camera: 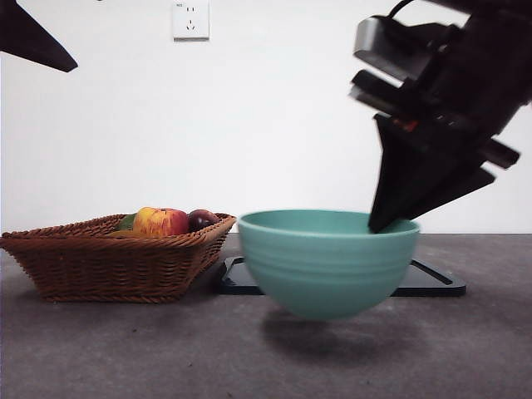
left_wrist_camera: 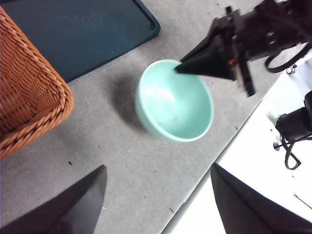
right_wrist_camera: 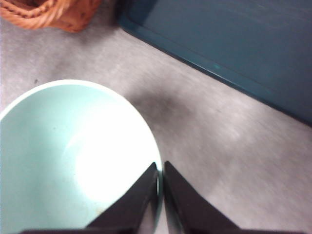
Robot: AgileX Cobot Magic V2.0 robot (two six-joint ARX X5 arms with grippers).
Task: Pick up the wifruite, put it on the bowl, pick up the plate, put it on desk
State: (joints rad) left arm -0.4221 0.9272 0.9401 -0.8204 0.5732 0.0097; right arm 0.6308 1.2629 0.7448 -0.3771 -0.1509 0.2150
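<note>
The right pincer [camera: 384,223] clamps the rim of the glossy teal ridged bowl [camera: 327,261], holding it airborne (shadow beneath) above the grey-brown worktop [camera: 125,349]; the left pincer [left_wrist_camera: 158,195] waits, jaws spread.

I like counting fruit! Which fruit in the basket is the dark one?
The dark purple round fruit, at the end of the wicker basket nearest the teal bowl. The apple beside it is red and yellow, much brighter.
</note>
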